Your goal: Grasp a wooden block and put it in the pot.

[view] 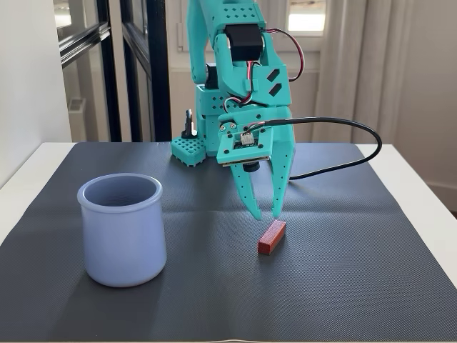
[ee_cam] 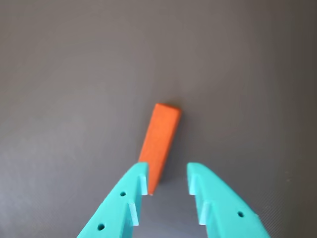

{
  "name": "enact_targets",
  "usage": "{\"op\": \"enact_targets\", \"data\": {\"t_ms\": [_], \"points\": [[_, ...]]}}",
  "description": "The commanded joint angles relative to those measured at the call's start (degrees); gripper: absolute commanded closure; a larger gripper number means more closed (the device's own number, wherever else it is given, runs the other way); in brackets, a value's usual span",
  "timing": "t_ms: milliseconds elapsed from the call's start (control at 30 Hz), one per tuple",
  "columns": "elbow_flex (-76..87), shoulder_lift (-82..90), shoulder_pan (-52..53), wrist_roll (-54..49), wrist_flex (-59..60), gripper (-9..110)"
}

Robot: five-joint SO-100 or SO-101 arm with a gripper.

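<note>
The wooden block is a small orange-red bar lying flat on the dark mat; in the fixed view the block lies right of centre, just in front of the arm. My teal gripper is open above the block's near end, with that end next to the left fingertip. In the fixed view the gripper points down, its tips just above and behind the block, holding nothing. The lavender-blue pot stands upright at the left of the mat, well apart from the block.
A dark ribbed mat covers the white table. The arm's teal base and a black cable sit at the back. Windows and a wall lie behind.
</note>
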Motion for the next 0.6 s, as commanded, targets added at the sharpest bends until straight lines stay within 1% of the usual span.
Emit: {"op": "enact_targets", "data": {"t_ms": [0,567], "points": [[-2.46,-0.09,0.44,-0.70,-0.44,88],[-0.09,-1.32,-2.81,-0.18,-0.44,88]]}}
